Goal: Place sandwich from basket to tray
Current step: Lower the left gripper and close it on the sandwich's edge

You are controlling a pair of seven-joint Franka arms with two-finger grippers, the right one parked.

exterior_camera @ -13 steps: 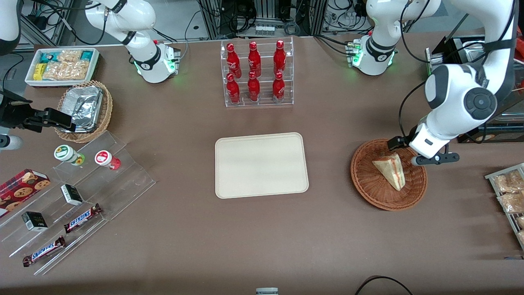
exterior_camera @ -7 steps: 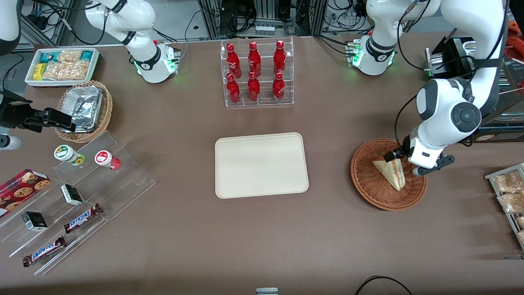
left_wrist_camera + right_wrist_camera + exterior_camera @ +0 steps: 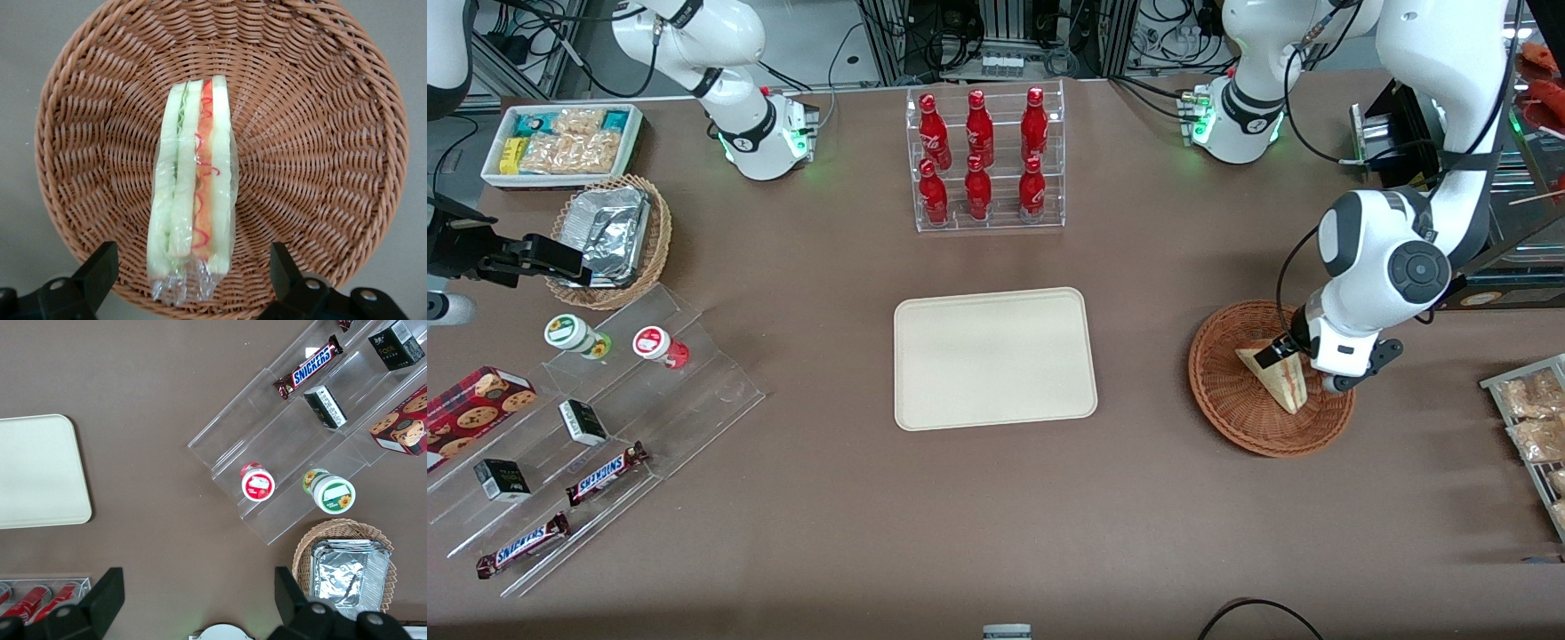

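— So where's the sandwich sitting?

— Inside the round reddish-brown basket, toward the working arm's end of the table, about midway between the table's edge nearest the front camera and the edge where the arm bases stand. The wedge stands on edge, and the wrist view shows its layers side by side: pale bread, green filling, a red strip, all under clear wrap.

— And the gripper?

— Low over the basket, right above the sandwich's wider end. Its fingers are spread apart, one on each side of the wedge, not touching it. From the front, the gripper hides only part of that end of the sandwich.

— What about the tray?

— It lies flat near the middle of the table, well apart from the basket, cream-coloured with rounded corners.

— Anything else worth noting?

— A clear rack of red bottles stands farther from the front camera than the tray. Near the parked arm's end there's a tan basket with a foil container, and a stepped clear stand with Snickers bars toward the corner nearest the camera.
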